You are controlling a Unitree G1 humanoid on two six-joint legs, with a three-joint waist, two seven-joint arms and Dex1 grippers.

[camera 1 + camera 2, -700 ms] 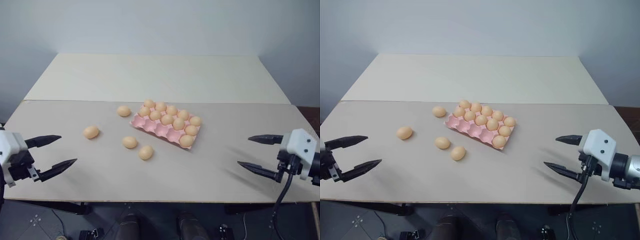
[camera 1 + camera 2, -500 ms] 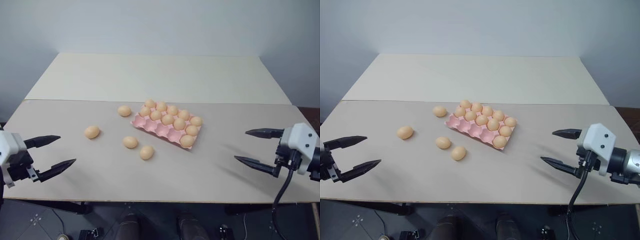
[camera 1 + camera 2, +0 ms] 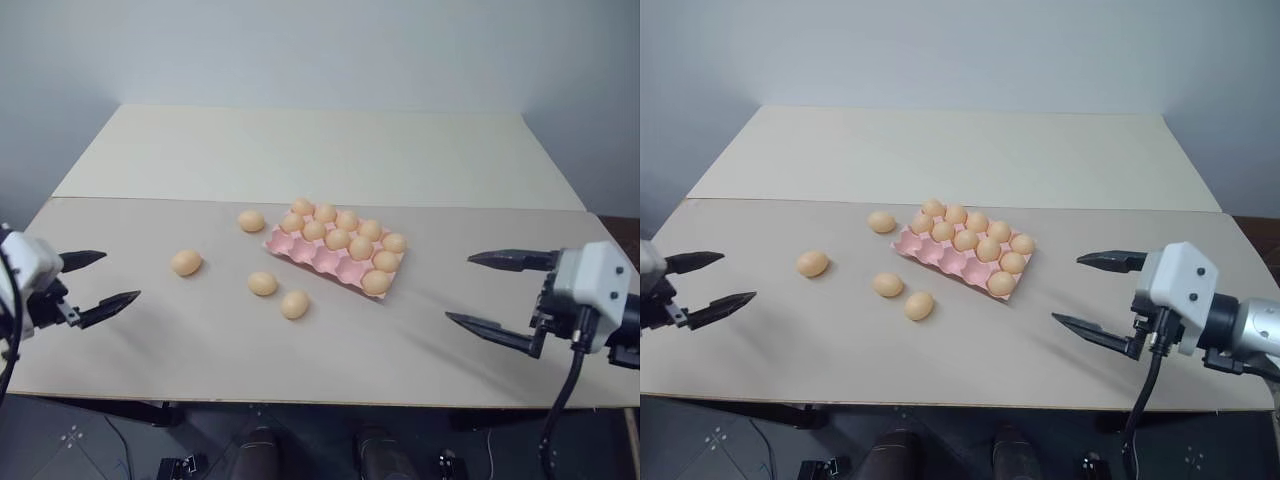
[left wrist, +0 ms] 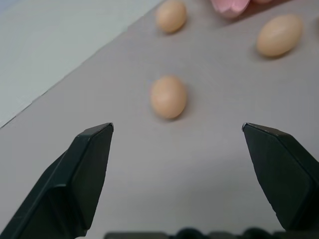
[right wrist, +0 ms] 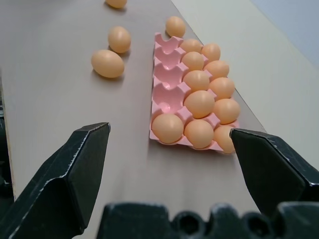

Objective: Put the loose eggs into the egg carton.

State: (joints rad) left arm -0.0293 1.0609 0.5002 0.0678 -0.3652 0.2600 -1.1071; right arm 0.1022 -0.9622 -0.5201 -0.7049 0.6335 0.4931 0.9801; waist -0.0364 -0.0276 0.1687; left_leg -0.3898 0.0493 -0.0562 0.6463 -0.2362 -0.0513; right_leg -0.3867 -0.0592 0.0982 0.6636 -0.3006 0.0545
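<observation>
Your robot's right gripper point(image 3: 1094, 295) has two long black fingers tapering to sharp tips, mounted on a boxy white housing with two small dark screw holes on its face. Behind it you see a grey metal cylinder at the wrist, and a black cable loops down from underneath. The left gripper point(image 3: 94, 281) matches it (same black tapered fingers, same white housing).

Soft, even, rather dim light falls on the bench point(image 3: 330, 350), shadows are faint, and the left wrist view looks slightly blurred, perhaps from motion.
</observation>
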